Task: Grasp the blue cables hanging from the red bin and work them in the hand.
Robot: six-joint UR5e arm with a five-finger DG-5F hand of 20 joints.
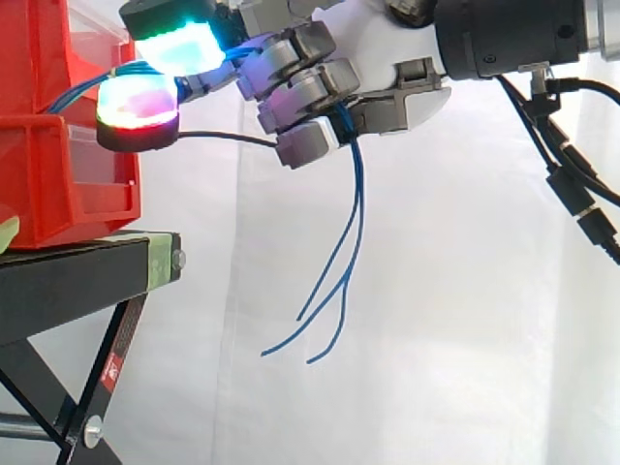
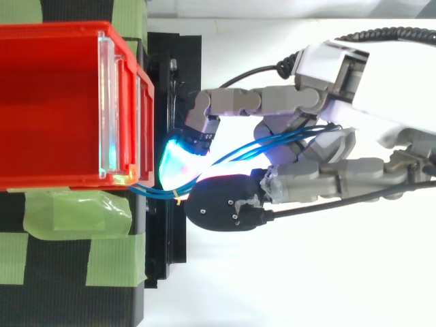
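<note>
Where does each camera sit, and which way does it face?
Side view: beside the work, level, facing red plastic bins on a black metal stand; the hand reaches in from the right.
Top view: overhead, looking down into the uppermost bin; the hand reaches in from the right.
Shared: bins, hand, and the thin blue cables it grips.
</note>
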